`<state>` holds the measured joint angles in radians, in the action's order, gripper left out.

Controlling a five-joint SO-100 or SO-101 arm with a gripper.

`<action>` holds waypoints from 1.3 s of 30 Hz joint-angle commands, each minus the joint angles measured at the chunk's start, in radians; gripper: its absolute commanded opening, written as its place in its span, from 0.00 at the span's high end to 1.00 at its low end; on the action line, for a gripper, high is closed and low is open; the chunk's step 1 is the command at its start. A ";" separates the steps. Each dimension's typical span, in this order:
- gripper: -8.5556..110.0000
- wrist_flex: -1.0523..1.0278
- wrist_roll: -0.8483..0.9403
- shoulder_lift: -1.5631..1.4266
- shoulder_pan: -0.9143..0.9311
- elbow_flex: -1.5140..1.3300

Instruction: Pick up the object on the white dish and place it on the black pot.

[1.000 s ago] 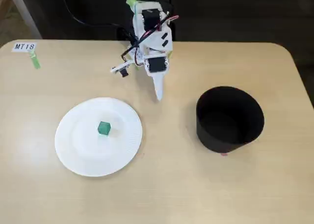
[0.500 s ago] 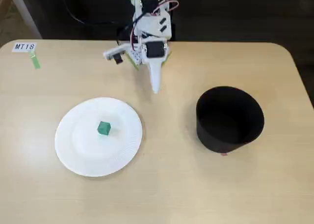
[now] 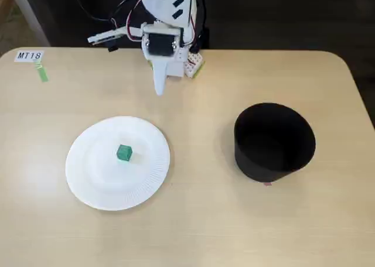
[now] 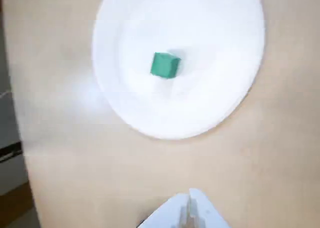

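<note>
The green cube (image 3: 123, 153) sits near the middle of the white paper plate (image 3: 94, 188), which lies on the left half of the tabletop (image 3: 199, 220). The fingers (image 3: 159, 89) hang near the far edge, pressed together with nothing between them (in the wrist view they show as one white tip (image 4: 189, 208) with only a thin seam). The cube (image 4: 164, 65) lies well apart from them, toward the near edge. The black pot (image 3: 273, 141) stands upright on the right half, clear of the plate.
</note>
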<state>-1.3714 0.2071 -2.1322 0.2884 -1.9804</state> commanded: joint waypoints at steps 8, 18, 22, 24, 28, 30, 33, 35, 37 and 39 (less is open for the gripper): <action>0.93 -0.052 0.032 0.311 0.084 0.140; 0.88 -0.017 0.023 0.523 0.164 0.304; 0.84 0.014 0.026 0.577 0.170 0.342; 0.80 0.034 0.021 0.588 0.170 0.345; 0.77 0.064 -0.054 0.591 0.170 0.345; 0.75 0.077 -0.104 0.589 0.167 0.345; 0.72 0.087 -0.158 0.592 0.167 0.348; 0.70 0.080 -0.181 0.601 0.173 0.348; 0.68 0.077 -0.201 0.615 0.173 0.348; 0.68 0.072 -0.238 0.630 0.172 0.348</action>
<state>-1.3023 -0.0061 -1.4972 0.4556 -1.6782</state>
